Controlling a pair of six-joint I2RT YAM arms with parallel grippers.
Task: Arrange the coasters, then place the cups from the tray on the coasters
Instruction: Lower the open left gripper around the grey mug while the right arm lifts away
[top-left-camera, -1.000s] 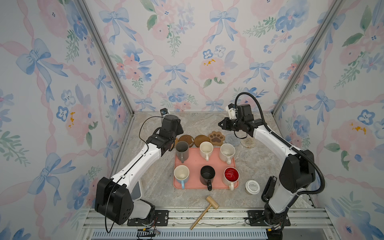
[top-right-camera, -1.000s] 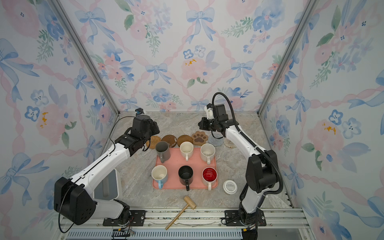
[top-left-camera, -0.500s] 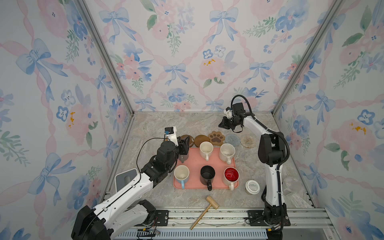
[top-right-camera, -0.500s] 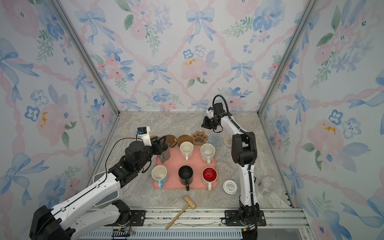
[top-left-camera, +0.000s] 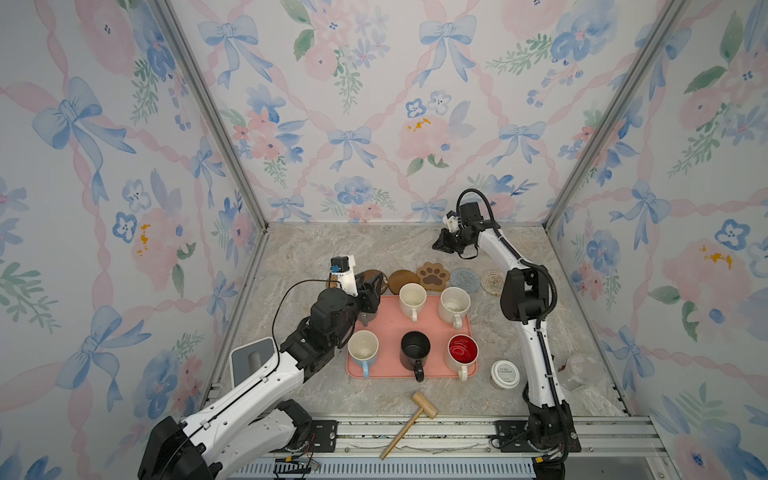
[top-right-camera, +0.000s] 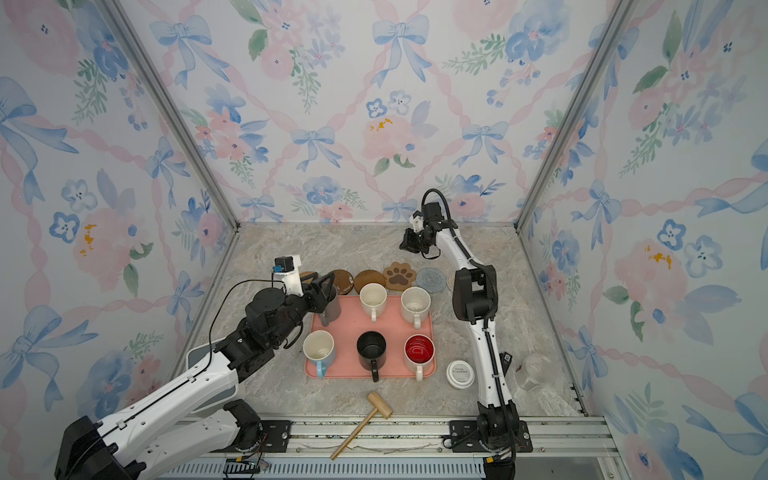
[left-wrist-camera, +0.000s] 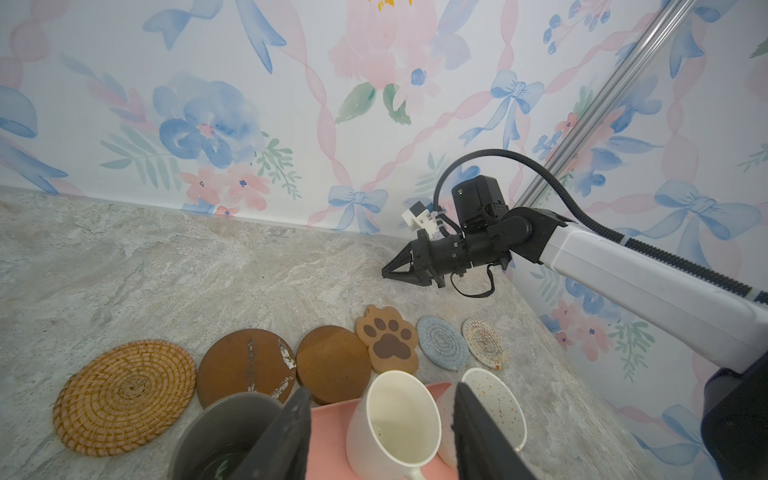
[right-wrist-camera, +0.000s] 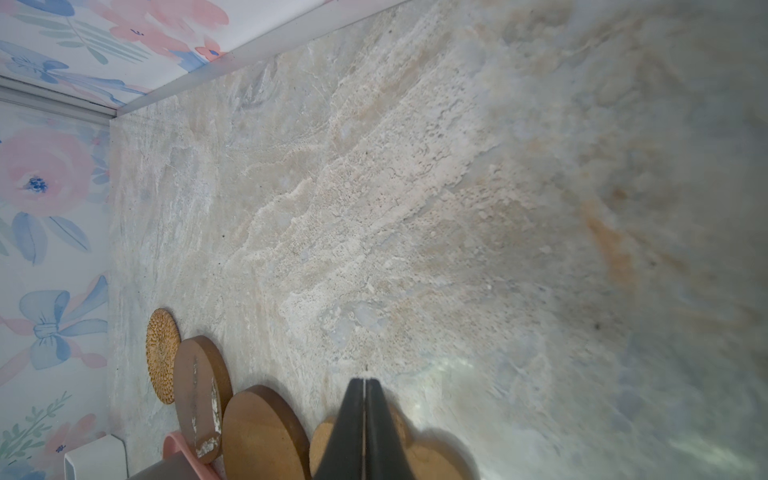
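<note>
Floral wallpaper (top-left-camera: 374, 104) surrounds a marble table (top-left-camera: 332, 249), where we see six coasters (top-left-camera: 433, 275) in a row behind the pink tray (top-left-camera: 390, 320) holding all six cups (top-left-camera: 414, 347). Left end effector (left-wrist-camera: 382, 390) is released, fingers (left-wrist-camera: 286, 436) apart, both well above the grey cup (left-wrist-camera: 224, 424). Right end effector (left-wrist-camera: 386, 272) is clenched, empty, above bare table behind the coasters

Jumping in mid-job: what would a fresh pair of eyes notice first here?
The pink tray mid-table, all six mugs on it, with six coasters lined up bare just behind. The left gripper hangs open high above the grey mug on the tray's back-left corner; the right gripper hangs shut above the table behind the coasters.
</note>
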